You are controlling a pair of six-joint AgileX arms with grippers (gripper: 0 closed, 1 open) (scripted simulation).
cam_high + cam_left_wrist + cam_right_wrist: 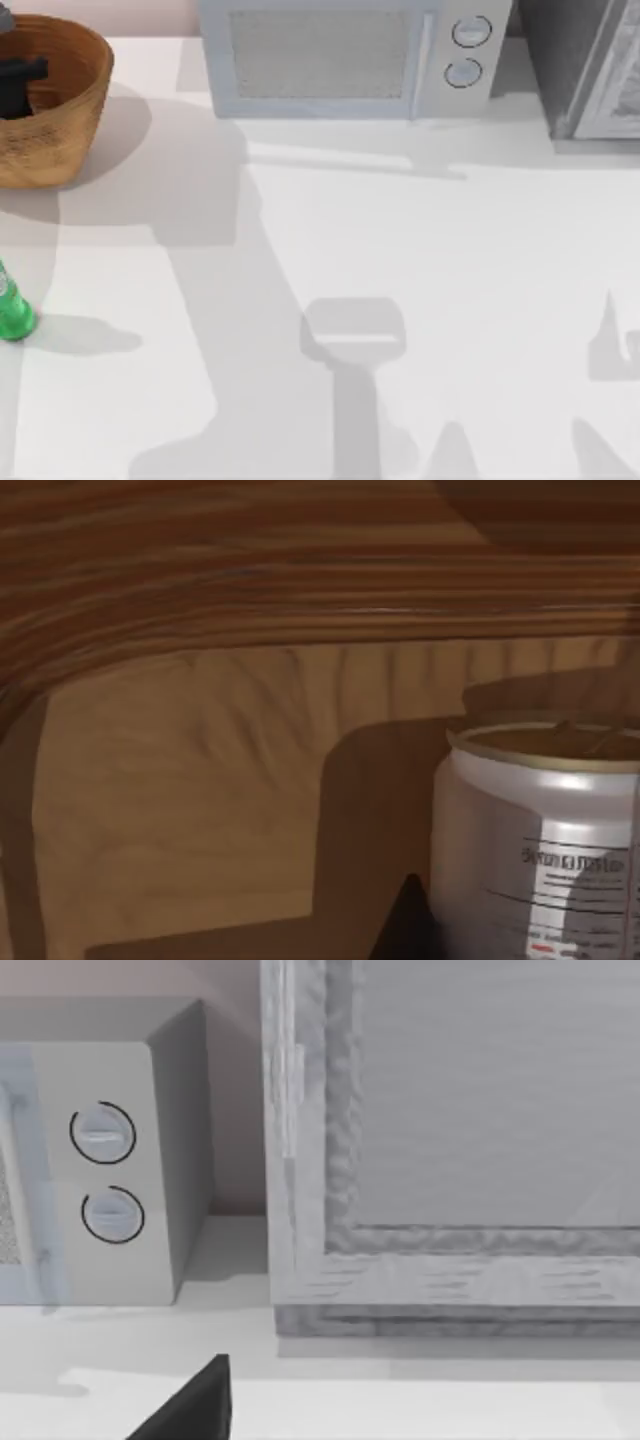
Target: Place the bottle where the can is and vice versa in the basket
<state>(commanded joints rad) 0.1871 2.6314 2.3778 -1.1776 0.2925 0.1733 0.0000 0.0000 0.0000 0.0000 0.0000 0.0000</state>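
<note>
The wicker basket (70,120) stands at the table's far left corner. My left gripper (20,85) is lowered inside it. In the left wrist view the white can (540,840) with its dull gold top stands upright on the basket floor, close beside a dark part of my left gripper (405,925), with the woven wall (200,600) behind. The green bottle (12,310) stands on the table at the left edge, in front of the basket and outside it. A dark piece of my right gripper (195,1405) shows in the right wrist view, above the table and facing the back wall.
A grey microwave (340,55) sits at the back centre, its two dials (105,1170) in the right wrist view. A tall grey cabinet (590,70) fills the back right corner. Arm shadows fall across the white table (450,300).
</note>
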